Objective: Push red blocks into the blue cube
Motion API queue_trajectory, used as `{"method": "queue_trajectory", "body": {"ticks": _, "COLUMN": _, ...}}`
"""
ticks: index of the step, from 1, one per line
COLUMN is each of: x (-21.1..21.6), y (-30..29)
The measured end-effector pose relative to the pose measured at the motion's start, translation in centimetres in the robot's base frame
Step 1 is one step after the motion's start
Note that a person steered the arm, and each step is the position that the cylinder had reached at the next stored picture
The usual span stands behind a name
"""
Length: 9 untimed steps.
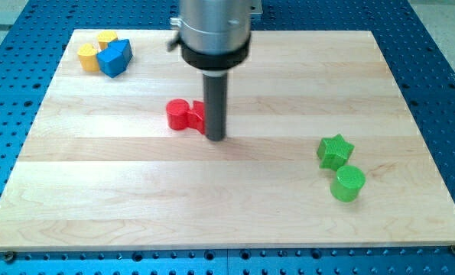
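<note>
A pale wooden board [227, 198] lies on a blue perforated bench, seen from slightly above. Near the board's centre stands a dark rod hanging from a grey arm; the tip [216, 138] rests on the wood, touching the right side of the red blocks [184, 114]. The rod has no jaws, so it grasps nothing and can only shove. The red pieces look like a rounded shape with a second one partly hidden behind the rod; how many there are cannot be told. The blue cube [115, 57] sits far off at the board's 10 o'clock corner, pressed against two yellow blocks [95, 50]. Well apart, at 4 o'clock, sit a green star [335, 150] and a green cylinder [348, 183]. The likely risks: the tip sits at the reds' 3 o'clock, so a straight push sends them toward 9 o'clock, missing the cube; an off-centre push may spin the rounded red away or split the pair; a hard arrival may knock the cube and yellows off the edge.
</note>
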<state>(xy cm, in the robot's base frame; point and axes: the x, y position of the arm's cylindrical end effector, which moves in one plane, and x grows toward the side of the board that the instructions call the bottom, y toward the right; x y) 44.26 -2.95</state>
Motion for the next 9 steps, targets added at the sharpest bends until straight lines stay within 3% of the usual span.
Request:
{"method": "queue_trajectory", "body": {"ticks": 2, "x": -1.7, "y": -9.5}}
{"method": "queue_trajectory", "body": {"ticks": 4, "x": -0.9, "y": -13.1}}
{"method": "queue_trajectory", "body": {"ticks": 5, "x": -4.0, "y": -15.2}}
{"method": "queue_trajectory", "body": {"ticks": 6, "x": 1.9, "y": -9.8}}
{"method": "queue_trajectory", "body": {"ticks": 7, "x": 4.1, "y": 2.4}}
{"method": "queue_trajectory", "body": {"ticks": 8, "x": 0.3, "y": 2.7}}
{"method": "queue_trajectory", "body": {"ticks": 9, "x": -2.3, "y": -2.8}}
